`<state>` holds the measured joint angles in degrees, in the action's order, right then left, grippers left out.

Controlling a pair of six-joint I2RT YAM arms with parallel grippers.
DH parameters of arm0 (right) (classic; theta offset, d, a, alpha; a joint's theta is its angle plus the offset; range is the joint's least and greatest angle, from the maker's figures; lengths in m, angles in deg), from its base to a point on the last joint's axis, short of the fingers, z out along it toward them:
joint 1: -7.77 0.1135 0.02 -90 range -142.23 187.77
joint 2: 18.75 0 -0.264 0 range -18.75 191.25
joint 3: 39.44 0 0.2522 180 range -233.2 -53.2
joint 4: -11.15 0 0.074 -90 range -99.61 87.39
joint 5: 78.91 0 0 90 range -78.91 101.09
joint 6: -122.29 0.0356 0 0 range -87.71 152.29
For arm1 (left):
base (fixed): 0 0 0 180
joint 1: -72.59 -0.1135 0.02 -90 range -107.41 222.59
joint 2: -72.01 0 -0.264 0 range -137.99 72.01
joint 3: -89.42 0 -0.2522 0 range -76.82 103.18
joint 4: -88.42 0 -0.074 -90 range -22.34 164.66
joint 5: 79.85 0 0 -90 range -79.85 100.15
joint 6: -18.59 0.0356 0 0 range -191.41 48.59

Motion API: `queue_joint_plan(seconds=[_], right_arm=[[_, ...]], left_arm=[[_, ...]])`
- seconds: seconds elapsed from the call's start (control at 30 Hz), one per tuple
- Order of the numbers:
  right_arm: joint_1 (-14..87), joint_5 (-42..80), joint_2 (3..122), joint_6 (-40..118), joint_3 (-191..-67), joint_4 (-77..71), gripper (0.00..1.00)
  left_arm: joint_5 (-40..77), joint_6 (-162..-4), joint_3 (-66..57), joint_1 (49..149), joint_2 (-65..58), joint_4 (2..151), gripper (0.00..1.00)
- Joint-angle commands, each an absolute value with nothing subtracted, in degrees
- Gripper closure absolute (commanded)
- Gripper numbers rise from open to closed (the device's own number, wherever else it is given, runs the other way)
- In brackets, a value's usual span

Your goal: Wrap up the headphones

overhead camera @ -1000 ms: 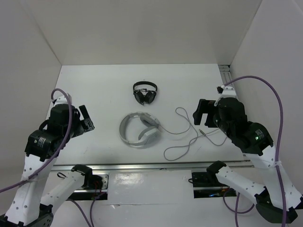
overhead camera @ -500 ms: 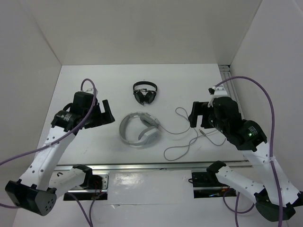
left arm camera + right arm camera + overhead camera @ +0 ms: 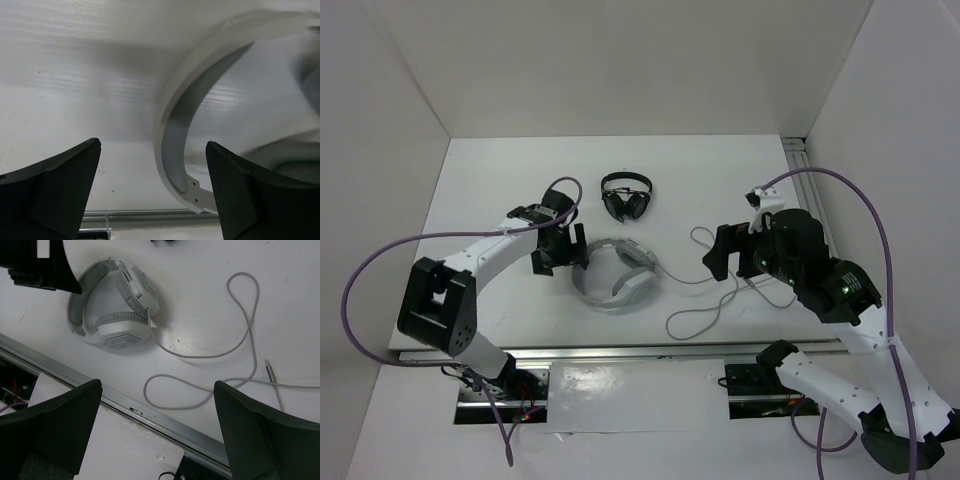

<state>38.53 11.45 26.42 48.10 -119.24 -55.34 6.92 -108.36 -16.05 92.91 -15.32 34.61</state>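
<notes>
Left pincer (image 3: 565,255), wide open and empty, is swinging in from frame left to the headphones (image 3: 632,288) lying mid-counter (image 3: 500,180). Right pincer (image 3: 718,258), likewise open and empty, is edging toward the loose cable (image 3: 200,357); wrapping is only beginning.

— What sort of place is this?
— A robotics lab, a boxed-in test cell; plain white walls (image 3: 620,60) close round a white table (image 3: 500,170) on three sides.
— What else shows it?
— An aluminium rail (image 3: 650,349) runs along the near edge; the left arm (image 3: 490,247) and the right arm (image 3: 840,288) are bench manipulators; loose purple cables (image 3: 887,260) loop off them.
</notes>
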Motion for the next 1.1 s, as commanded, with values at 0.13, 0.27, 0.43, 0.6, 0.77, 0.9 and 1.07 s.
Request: queue_joint_plan(seconds=[0.13, 0.27, 0.43, 0.6, 0.77, 0.9, 1.07], right_arm=[[38.62, 15.57, 23.52, 45.82, -118.41, -51.22, 0.0], [38.62, 16.1, 22.91, 45.3, -120.08, -51.91, 0.0], [38.62, 16.1, 20.28, 45.3, -119.56, -49.91, 0.0], [38.62, 20.39, 16.85, 45.3, -113.33, -43.32, 0.0], [38.62, 38.47, 13.95, 41.7, -107.0, -33.92, 0.0], [38.62, 48.78, 13.94, 41.69, -105.49, -29.08, 0.0], [38.62, 50.72, 14.56, 42.21, -107.69, -23.28, 0.0]], left_arm=[[4.17, -116.49, -22.15, 96.75, -21.33, 43.19, 0.07], [-0.13, -119.13, -23.91, 99.13, -22.81, 45.48, 0.24], [-3.47, -119.74, -24.53, 100.54, -24.84, 44.7, 1.0], [-10.58, -125.44, -22.51, 105.54, -14.67, 33.21, 1.0], [-14.45, -125.64, -11.74, 108.44, 1.59, 15.64, 1.0], [-14.46, -120.02, -1.0, 108.45, 9.6, 7.45, 1.0], [-13.93, -112.81, 13.77, 108.45, 10.41, 1.11, 1.0]])
